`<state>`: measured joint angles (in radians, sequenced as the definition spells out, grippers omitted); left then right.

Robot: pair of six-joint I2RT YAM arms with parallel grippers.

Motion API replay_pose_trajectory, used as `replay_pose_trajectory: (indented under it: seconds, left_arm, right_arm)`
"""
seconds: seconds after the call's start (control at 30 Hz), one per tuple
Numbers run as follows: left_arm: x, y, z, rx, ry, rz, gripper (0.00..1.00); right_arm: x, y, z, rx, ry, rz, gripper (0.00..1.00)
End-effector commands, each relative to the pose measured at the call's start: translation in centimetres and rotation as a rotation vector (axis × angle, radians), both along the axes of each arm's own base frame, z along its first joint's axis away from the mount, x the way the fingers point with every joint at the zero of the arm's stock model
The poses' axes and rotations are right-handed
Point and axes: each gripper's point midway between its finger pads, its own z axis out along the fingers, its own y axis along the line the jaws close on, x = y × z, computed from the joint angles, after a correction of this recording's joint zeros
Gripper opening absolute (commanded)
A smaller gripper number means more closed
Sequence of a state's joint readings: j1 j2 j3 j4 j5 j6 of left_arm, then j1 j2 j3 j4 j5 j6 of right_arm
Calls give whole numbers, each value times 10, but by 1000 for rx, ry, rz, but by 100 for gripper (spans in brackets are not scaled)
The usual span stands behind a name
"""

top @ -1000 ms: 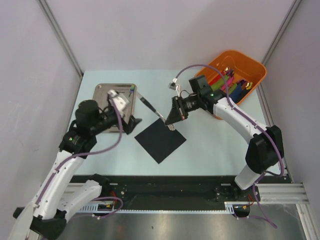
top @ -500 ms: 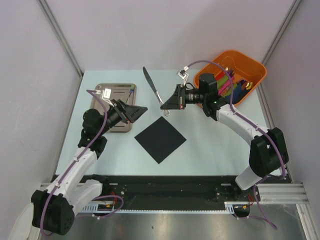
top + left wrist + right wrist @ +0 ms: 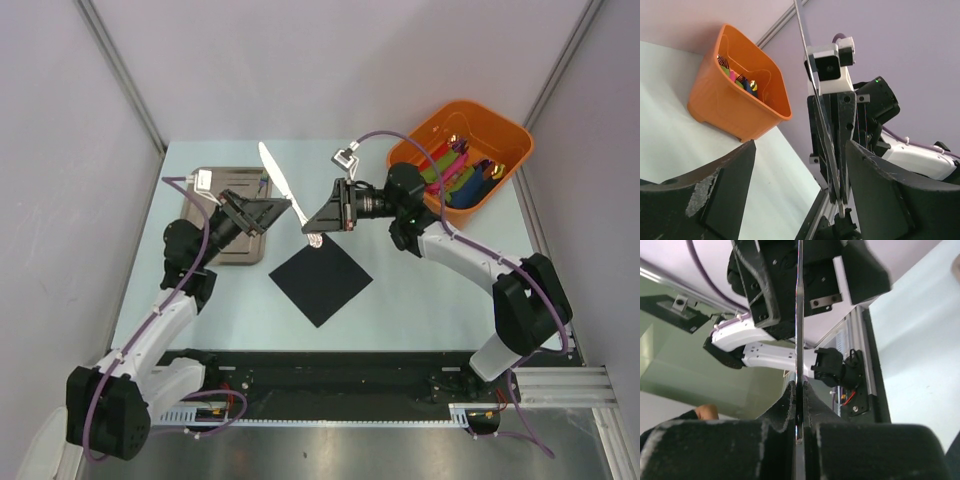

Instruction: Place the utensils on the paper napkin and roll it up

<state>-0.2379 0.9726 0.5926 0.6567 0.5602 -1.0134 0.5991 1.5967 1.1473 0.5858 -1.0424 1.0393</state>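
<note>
My right gripper (image 3: 318,218) is shut on a slim metal utensil (image 3: 280,182) and holds it in the air. Its knife-like blade points up and to the far left, its lower end hangs just over the far corner of the black paper napkin (image 3: 320,280). The right wrist view shows the utensil (image 3: 799,335) edge-on, pinched in my right gripper (image 3: 799,390). My left gripper (image 3: 286,207) is open, raised and faces the right one. In the left wrist view the utensil (image 3: 824,132) stands between the open fingers of my left gripper (image 3: 800,145), untouched. Only one utensil is held.
A steel tray (image 3: 240,178) lies at the far left, partly under my left arm. An orange bin (image 3: 505,150) with coloured rolled napkins stands at the far right and shows in the left wrist view (image 3: 730,100). The napkin lies flat mid-table.
My right gripper has lifted the utensil higher and carried it slightly left. My left gripper has risen from beside the tray and turned to face it.
</note>
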Motion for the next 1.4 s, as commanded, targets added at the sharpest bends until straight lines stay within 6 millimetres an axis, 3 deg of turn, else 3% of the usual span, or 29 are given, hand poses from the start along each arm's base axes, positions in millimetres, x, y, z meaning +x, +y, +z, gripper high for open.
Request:
replay_pose_trajectory:
  seconds: [0.0, 0.27, 0.37, 0.4, 0.47, 0.5, 0.53, 0.63, 0.67, 0.73, 0.77, 0.87, 0.9, 0.93, 0.97, 1.0, 1.13, 1.3, 1.37]
  left_arm:
    - [-4, 2, 36, -52, -104, -1, 76]
    - [4, 4, 37, -63, -72, 19, 64]
    - [7, 4, 32, -67, -43, 22, 52]
    - [7, 4, 31, -66, -39, 22, 39]
    - [8, 4, 29, -67, -28, 25, 24]
    - [8, 4, 29, -69, -23, 24, 7]
    - [8, 4, 28, -71, -13, 24, 0]
    - [8, 3, 22, -64, 11, 20, 0]
    - [7, 2, 19, -58, 24, 12, 0]
    - [5, 1, 8, -43, 67, -3, 0]
    - [5, -1, 1, -33, 93, -15, 0]
    - [10, -5, -27, 17, 209, -18, 0]
    - [14, -6, -53, 62, 330, 6, 0]
    - [16, -11, -51, 102, 330, 4, 0]
    - [19, -15, -63, 127, 376, -3, 0]
    - [17, -19, -73, 148, 419, -15, 0]
    - [17, -34, -83, 185, 451, -28, 0]
    - [23, -45, -102, 211, 501, -41, 0]
    - [24, -51, -100, 209, 489, -58, 0]
  right_arm:
    - [-12, 2, 12, 51, -58, 42, 0]
    - [-23, 7, 4, 42, -45, 71, 0]
    - [-23, 6, 0, 35, -37, 67, 0]
    - [-23, 7, 0, 33, -37, 69, 0]
    - [-23, 6, 0, 32, -36, 67, 0]
    - [-24, 7, 0, 30, -35, 71, 0]
    - [-23, 7, -2, 28, -33, 68, 1]
    - [-15, 3, -4, 11, -33, 49, 38]
    - [-9, -1, -5, -2, -34, 25, 58]
    - [18, -15, 1, -17, -56, -56, 69]
    - [31, -21, -9, -73, -63, -110, 73]
    - [70, -41, -23, -255, -163, -268, 74]
    - [76, -43, -25, -309, -192, -303, 73]
    - [81, -48, -42, -418, -181, -353, 73]
    - [85, -48, -37, -443, -216, -376, 72]
    - [87, -49, -45, -477, -223, -379, 72]
    - [83, -55, -72, -616, -209, -410, 69]
    - [64, -42, -95, -754, -264, -384, 63]
    - [58, -37, -104, -773, -238, -364, 61]
